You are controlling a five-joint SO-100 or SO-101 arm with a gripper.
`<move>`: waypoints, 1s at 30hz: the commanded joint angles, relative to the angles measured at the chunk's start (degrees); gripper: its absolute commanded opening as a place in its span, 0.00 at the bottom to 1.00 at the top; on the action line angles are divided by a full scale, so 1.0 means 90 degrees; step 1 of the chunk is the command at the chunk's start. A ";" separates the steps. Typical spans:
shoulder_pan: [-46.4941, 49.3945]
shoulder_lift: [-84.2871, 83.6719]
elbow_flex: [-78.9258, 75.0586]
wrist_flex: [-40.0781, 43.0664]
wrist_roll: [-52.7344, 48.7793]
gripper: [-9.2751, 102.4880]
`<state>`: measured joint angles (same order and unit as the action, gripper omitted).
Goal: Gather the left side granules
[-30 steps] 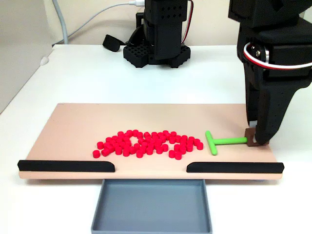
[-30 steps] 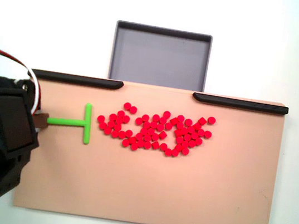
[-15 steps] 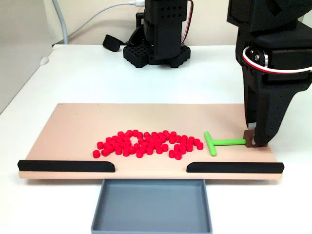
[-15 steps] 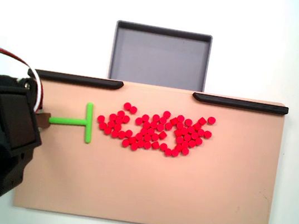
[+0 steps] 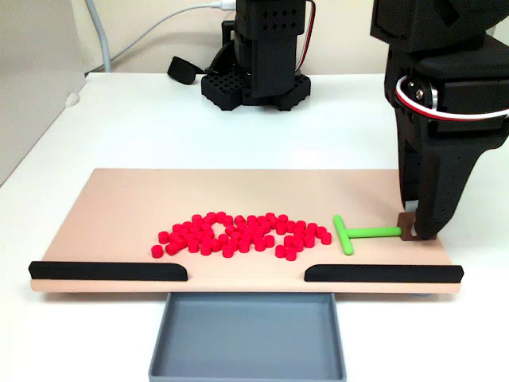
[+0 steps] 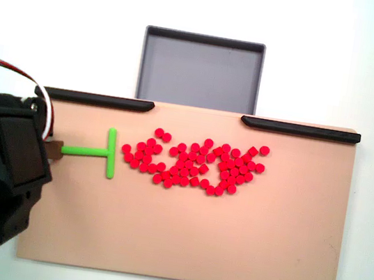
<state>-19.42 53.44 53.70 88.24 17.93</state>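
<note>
The granules [image 5: 238, 233] are small bright red cylinders lying in a loose oblong patch on the tan board [image 5: 119, 199], seen from above as a spread cluster [image 6: 194, 163]. A green T-shaped pusher [image 5: 362, 232] lies on the board with its crossbar facing the patch and a small gap between them. My gripper [image 5: 409, 227] reaches down at the board's right end in this fixed view and is shut on the pusher's brown stem end. In the top-down fixed view the gripper [image 6: 52, 148] and pusher [image 6: 94, 151] are at the left.
Two black rails [image 5: 107, 270] [image 5: 382, 273] line the board's front edge with a gap between them. A grey tray [image 5: 246, 338] sits below that gap. The arm's black base [image 5: 254, 72] and cables stand behind the board on the white table.
The gripper and the green pusher have edged a few pixels toward the granules. The granules have not moved.
</note>
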 commanded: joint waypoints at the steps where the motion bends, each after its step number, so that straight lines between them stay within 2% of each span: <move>1: 0.0059 0.0010 -0.0137 -0.0020 -0.0029 0.08; 30: 0.0479 0.0107 -0.0029 0.0049 -0.0205 0.08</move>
<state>-15.82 53.44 53.70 88.24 16.44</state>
